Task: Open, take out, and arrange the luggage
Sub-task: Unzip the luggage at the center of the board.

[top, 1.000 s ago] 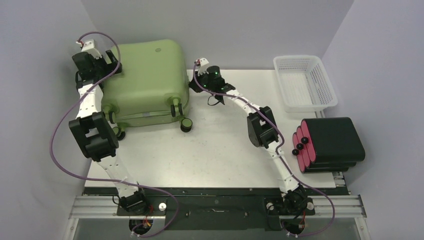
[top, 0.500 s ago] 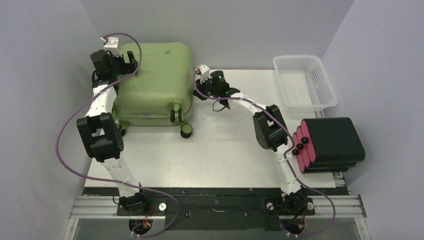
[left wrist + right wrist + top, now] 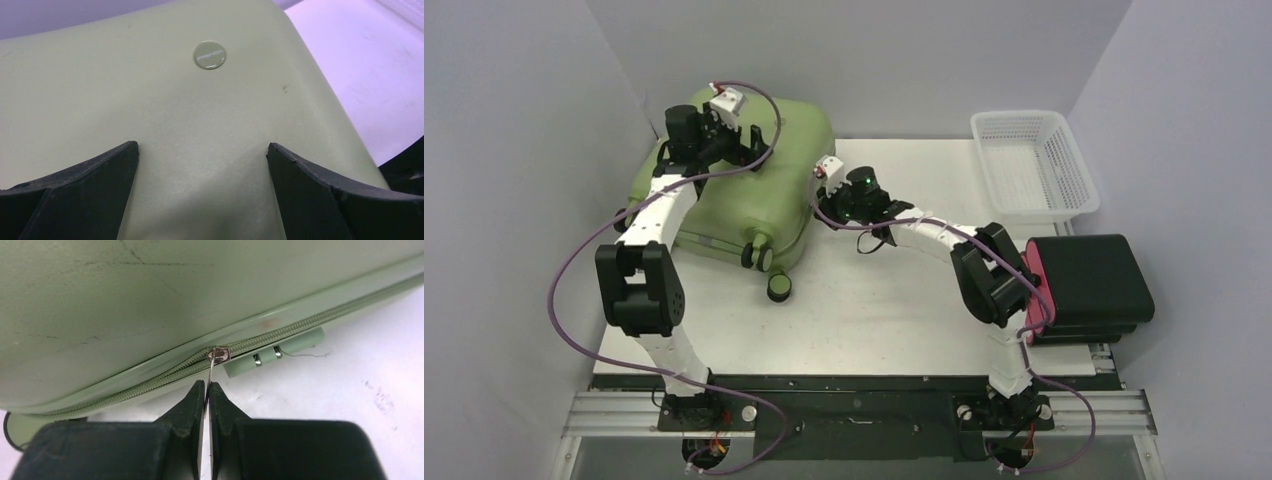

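Green and big, the luggage lies at the back left of the worktop when seen from above. Its black wheels point to the near side. The left hand is over the top of the shell. The right hand is at the right edge of the shell. A white basket and a black case sit close together on the right.

From the left wrist, the left hand is wide open and holds nothing. Its two fingers spread over the smooth green shell, with a round badge just ahead. I cannot tell if the fingers touch the shell.

From the right wrist, the right hand is shut tight on the thin metal zip tab. The tab hangs from the slider on the zip, which runs along the side of the luggage. Left of the slider the zip looks a bit split. Right of it the zip looks closed.

So the job now looks like unzipping. The right hand should pull the tab along the line of the zip, not out and away, or the thin tab may slip free. It should go slowly round the curved corners. The luggage has wheels and may slide, so the left hand should press down on the shell to hold it in place. If the slider sticks, a small tug back should help more than a hard pull.
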`<state>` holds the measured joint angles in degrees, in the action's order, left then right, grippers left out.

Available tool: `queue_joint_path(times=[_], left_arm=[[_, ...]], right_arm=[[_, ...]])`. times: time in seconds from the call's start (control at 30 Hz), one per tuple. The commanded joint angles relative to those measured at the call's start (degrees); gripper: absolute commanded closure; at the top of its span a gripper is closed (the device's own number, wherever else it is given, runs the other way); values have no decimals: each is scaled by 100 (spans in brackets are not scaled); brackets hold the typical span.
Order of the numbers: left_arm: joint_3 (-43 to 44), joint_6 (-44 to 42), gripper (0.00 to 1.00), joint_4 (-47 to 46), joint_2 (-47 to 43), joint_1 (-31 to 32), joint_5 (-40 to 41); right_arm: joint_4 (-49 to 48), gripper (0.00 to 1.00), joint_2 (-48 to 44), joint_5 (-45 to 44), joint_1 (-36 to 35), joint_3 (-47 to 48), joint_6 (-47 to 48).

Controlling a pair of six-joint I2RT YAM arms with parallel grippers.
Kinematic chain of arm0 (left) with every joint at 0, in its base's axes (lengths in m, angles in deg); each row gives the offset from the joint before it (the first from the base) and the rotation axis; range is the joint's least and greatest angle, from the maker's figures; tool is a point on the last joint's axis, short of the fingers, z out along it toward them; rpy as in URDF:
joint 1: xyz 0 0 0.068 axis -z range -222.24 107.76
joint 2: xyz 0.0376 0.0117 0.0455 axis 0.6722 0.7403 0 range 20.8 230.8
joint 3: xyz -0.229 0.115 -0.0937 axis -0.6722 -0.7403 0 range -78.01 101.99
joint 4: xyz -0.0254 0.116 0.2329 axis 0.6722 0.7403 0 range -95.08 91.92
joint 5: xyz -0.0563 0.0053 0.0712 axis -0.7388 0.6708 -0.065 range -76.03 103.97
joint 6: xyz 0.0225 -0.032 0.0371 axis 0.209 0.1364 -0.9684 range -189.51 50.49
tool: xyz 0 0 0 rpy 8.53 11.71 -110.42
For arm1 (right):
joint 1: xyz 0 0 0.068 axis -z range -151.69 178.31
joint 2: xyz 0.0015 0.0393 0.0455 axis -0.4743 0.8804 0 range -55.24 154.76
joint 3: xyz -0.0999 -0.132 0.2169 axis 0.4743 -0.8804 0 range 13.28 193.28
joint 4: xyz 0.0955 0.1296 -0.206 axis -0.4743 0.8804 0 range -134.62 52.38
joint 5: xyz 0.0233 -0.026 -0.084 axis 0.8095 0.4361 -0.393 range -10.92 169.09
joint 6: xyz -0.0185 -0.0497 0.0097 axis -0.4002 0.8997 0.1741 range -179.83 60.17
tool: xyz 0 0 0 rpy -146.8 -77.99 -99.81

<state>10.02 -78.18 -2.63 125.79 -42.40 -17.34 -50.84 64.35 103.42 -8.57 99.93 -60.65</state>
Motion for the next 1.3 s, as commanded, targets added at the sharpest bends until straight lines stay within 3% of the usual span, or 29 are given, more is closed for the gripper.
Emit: queue_joint_path(times=[0.0, 0.17, 0.33, 0.43, 0.6, 0.83, 1.03, 1.27], left_arm=[[-625, -302, 2, 2475, 240, 649, -738], [-767, -723, 2, 2852, -125, 705, -748], [-687, -1019, 4, 3158, -450, 264, -837], [-596, -1007, 4, 3133, -589, -180, -804], [-257, -1118, 4, 3248, -896, -305, -638], [181, -1383, 4, 3596, -1315, 507, -711], [-323, -1506, 4, 3443, -1318, 1154, -800], [-664, -1813, 4, 3733, -1003, 1605, -305]], right_arm=[[-422, 100, -766, 588, -723, -425, -5], [-504, 100, -884, 476, -1243, -535, -267], [-345, 100, -736, 408, -1571, -272, -379], [-252, 100, -657, 378, -1600, -127, -474], [104, 100, -598, 386, -1224, 115, -456], [165, 100, -786, 805, -604, -60, -405], [-245, 100, -831, 1302, -94, -429, -701], [-541, 100, -742, 1482, 265, -484, -848]])
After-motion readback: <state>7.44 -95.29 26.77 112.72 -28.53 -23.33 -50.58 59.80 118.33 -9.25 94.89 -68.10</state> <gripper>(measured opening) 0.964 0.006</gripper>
